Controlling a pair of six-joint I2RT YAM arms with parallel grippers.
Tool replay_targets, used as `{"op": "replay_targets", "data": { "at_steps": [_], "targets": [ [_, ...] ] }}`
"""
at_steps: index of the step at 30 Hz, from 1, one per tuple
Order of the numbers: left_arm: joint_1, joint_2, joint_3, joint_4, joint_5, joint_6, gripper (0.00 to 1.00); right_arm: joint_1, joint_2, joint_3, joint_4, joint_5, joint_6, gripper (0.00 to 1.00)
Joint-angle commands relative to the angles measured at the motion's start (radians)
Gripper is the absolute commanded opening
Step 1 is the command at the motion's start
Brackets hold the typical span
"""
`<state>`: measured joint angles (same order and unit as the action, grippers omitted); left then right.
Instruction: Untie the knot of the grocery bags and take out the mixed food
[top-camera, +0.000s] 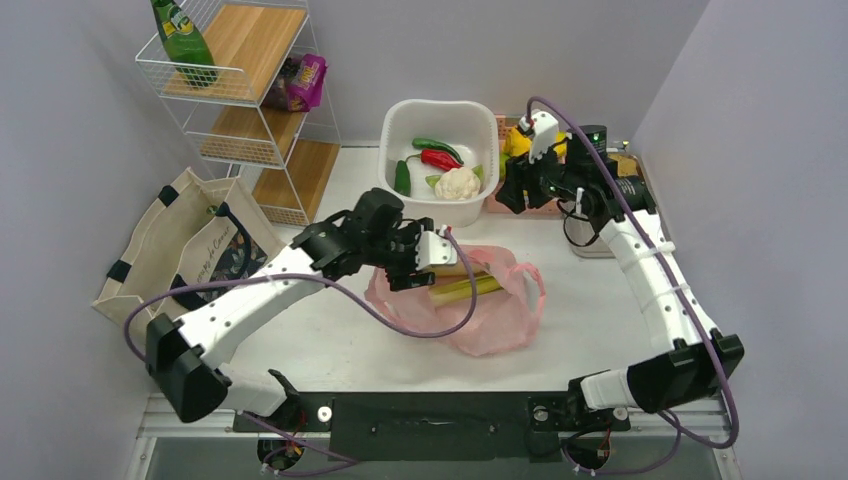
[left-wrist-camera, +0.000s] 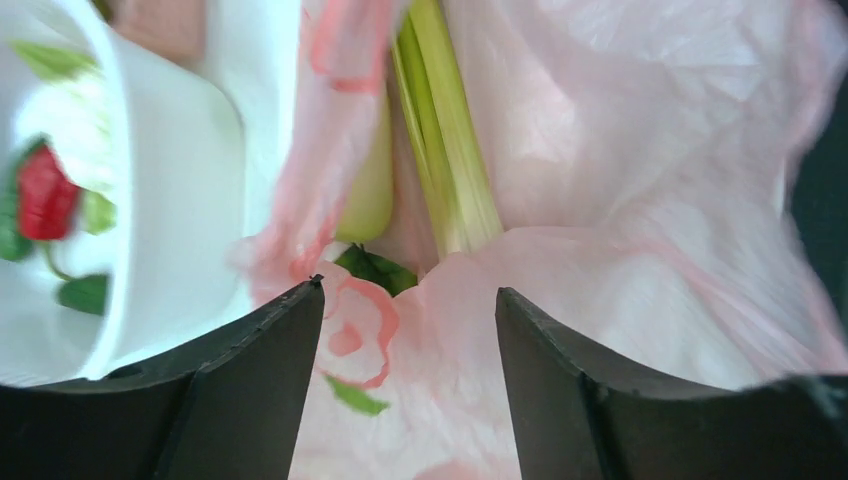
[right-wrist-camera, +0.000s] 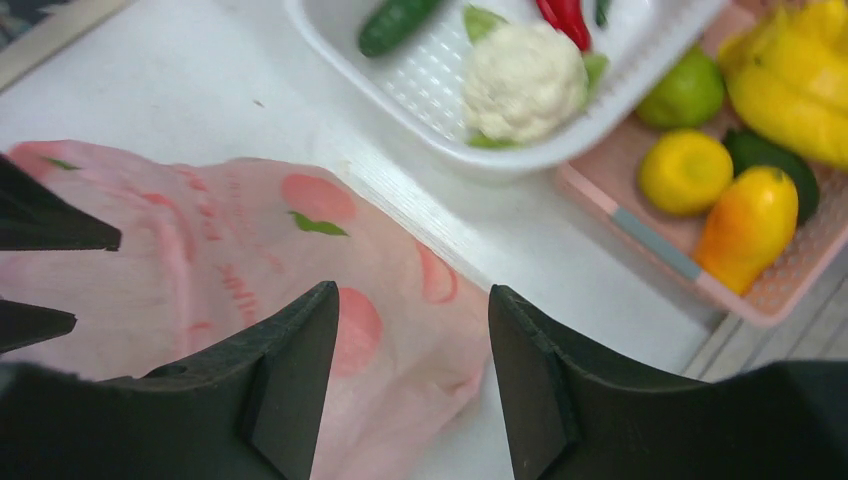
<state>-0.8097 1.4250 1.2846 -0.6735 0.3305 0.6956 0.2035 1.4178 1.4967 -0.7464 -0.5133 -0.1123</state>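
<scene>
The thin pink plastic bag (top-camera: 490, 315) lies at mid-table with its mouth open; no tied knot shows. A pale-green leafy stalk (top-camera: 466, 290) lies inside it and also shows in the left wrist view (left-wrist-camera: 450, 150). My left gripper (top-camera: 415, 262) is open and hovers at the bag's left mouth, jaws astride the plastic (left-wrist-camera: 410, 290). My right gripper (top-camera: 512, 190) is open and empty above the bag's far right edge (right-wrist-camera: 412, 290). The beige canvas tote (top-camera: 190, 245) lies at the left. Bananas (right-wrist-camera: 800, 70) and an orange fruit (right-wrist-camera: 750, 225) sit in a pink tray (right-wrist-camera: 640, 225). A green bottle (top-camera: 185, 40) stands on the shelf.
A white basin (top-camera: 395, 130) behind the bag holds a cauliflower (top-camera: 458, 183) and a red pepper (top-camera: 440, 158). A wire shelf (top-camera: 240, 110) at back left holds a purple snack packet (top-camera: 305, 80). Walls close in on both sides.
</scene>
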Motion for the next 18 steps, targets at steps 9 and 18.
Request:
{"op": "replay_targets", "data": {
  "at_steps": [9,18],
  "targets": [
    [0.134,-0.315,-0.032,-0.238,0.286,0.205,0.52,0.416,-0.270,-0.144,0.141,0.050,-0.201,0.36],
    [0.067,-0.332,-0.100,-0.362,0.148,0.443,0.63,0.639,-0.208,-0.344,0.184,0.186,-0.570,0.30]
  ]
}}
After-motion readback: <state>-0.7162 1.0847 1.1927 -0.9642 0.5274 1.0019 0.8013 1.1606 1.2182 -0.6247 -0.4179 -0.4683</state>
